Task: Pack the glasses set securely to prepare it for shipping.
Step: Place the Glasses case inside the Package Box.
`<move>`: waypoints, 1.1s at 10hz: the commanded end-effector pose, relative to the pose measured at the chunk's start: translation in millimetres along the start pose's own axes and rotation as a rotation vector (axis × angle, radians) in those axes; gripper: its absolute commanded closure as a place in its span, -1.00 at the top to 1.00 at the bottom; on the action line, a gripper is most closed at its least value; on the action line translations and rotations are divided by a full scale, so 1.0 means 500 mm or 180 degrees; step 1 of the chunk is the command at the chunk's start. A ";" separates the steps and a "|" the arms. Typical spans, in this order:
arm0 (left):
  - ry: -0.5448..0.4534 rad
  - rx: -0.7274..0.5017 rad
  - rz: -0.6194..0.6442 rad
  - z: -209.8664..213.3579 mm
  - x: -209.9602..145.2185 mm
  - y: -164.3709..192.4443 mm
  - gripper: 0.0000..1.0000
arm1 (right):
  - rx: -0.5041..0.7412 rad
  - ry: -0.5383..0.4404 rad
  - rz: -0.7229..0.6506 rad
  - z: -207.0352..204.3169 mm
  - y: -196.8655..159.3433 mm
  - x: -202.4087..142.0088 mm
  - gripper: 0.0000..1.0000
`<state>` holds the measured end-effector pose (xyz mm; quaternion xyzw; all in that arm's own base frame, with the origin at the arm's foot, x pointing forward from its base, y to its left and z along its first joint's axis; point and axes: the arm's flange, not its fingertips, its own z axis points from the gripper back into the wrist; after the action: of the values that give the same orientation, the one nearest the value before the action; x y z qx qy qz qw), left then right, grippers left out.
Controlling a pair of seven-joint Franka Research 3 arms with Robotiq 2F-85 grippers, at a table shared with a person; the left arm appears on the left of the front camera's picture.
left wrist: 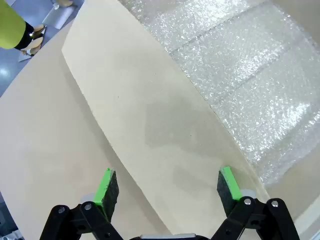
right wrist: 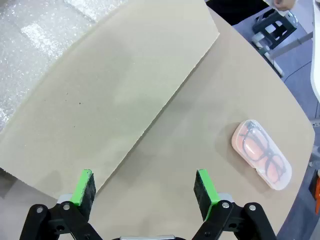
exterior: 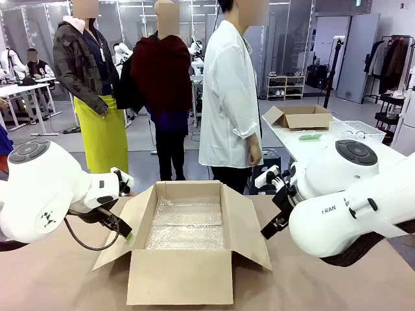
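The cardboard box [exterior: 188, 275] sits mid-table [exterior: 58, 285], its side flaps spread toward 9 and 3 o'clock, with bubble wrap [exterior: 185, 227] lying in its bottom. A person [exterior: 228, 97] stands behind the table at 12 o'clock. The left gripper [left wrist: 167, 182] hangs over the 9 o'clock flap. The right gripper [right wrist: 145, 187] straddles the outer edge of the 3 o'clock flap. On the table, at about 3 o'clock of that gripper and apart from the flap, lies an eyeglass case [right wrist: 261, 154] — glasses inside it.

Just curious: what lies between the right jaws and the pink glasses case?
Only bare table, jaws to pink case, in the right wrist view.
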<state>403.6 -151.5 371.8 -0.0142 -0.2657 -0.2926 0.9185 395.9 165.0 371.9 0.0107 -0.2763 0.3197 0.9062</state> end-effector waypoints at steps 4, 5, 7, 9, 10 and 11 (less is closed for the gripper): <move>0.0002 -0.0001 -0.0001 0.000 -0.001 -0.001 1.00 | 0.0000 0.0000 -0.0001 0.000 0.000 0.000 1.00; 0.0002 -0.0001 -0.0001 0.000 -0.001 -0.001 1.00 | 0.0000 0.0000 -0.0001 0.000 0.000 0.000 1.00; 0.0002 -0.0001 -0.0001 0.000 -0.001 -0.001 1.00 | 0.0000 0.0000 -0.0001 0.000 0.000 0.000 1.00; 0.0002 -0.0001 -0.0001 0.000 -0.001 -0.001 1.00 | 0.0000 0.0000 -0.0001 0.000 0.000 0.000 1.00; 0.0000 -0.0001 -0.0003 0.000 0.000 -0.001 1.00 | 0.0000 0.0000 -0.0001 0.000 0.000 0.000 1.00; -0.0049 0.0196 -0.0242 0.032 0.009 -0.005 1.00 | -0.0002 0.0000 0.0003 0.000 -0.001 0.000 1.00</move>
<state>403.6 -152.3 375.5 -0.0067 -0.2702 -0.3025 0.9140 396.0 164.7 371.9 0.0103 -0.2764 0.3200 0.9061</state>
